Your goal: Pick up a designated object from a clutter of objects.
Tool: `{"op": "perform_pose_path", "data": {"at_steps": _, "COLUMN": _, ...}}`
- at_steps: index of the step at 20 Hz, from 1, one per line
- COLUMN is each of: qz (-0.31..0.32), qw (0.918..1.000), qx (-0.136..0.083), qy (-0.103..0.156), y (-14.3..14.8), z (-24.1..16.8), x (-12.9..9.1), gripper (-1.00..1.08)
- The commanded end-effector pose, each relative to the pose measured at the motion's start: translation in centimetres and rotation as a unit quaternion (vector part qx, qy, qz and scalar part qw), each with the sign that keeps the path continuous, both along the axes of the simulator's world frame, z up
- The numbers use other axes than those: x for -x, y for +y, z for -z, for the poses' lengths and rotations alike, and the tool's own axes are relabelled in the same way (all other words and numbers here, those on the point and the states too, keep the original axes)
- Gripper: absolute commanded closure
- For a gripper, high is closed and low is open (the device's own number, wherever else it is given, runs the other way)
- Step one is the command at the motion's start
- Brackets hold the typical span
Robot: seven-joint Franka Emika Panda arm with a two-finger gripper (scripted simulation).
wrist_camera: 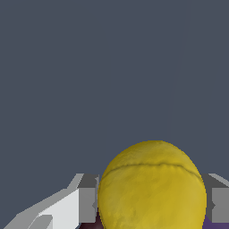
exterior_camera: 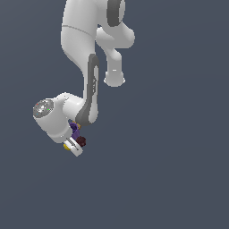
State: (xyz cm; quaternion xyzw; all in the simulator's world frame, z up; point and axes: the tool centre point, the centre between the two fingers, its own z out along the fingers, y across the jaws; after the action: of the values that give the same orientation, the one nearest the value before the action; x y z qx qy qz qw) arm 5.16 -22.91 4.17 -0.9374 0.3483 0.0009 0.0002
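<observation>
Yellow lump (wrist_camera: 152, 188) is being seen very large in the wrist view, sitting between the two grey fingers (wrist_camera: 87, 197) of the pincer (wrist_camera: 150, 201), one finger at each side of it. The fingers are standing close against its sides, so the pincer is judged to be narrowed around the lump; whether firm contact is already made cannot be told. In the exterior view the lump (exterior_camera: 67, 146) is appearing as a tiny yellow spot at the tip of the pincer (exterior_camera: 74, 148), low under the white arm (exterior_camera: 80, 40). A purple cup (exterior_camera: 75, 129) and a dark red knobbly ball (exterior_camera: 82, 141) are lying just beside it, tightly grouped. The grasping step is judged to be in hand. Next, a straight lift is being called for, with the grip kept firm, so that the neighbours are not being dragged along.
</observation>
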Motion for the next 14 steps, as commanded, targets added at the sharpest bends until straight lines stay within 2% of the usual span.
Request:
{"op": "perform_pose_path", "data": {"at_steps": 1, "qz": 0.000, "qw": 1.0000, "qx": 0.000, "qy": -0.001, "y": 0.3, "z": -0.9, "x": 0.3, "gripper": 1.08}}
{"op": "perform_pose_path", "data": {"at_steps": 14, "qz": 0.000, "qw": 1.0000, "qx": -0.001, "qy": -0.001, "y": 3.6, "z": -9.2, "x": 4.0, "gripper": 1.08}}
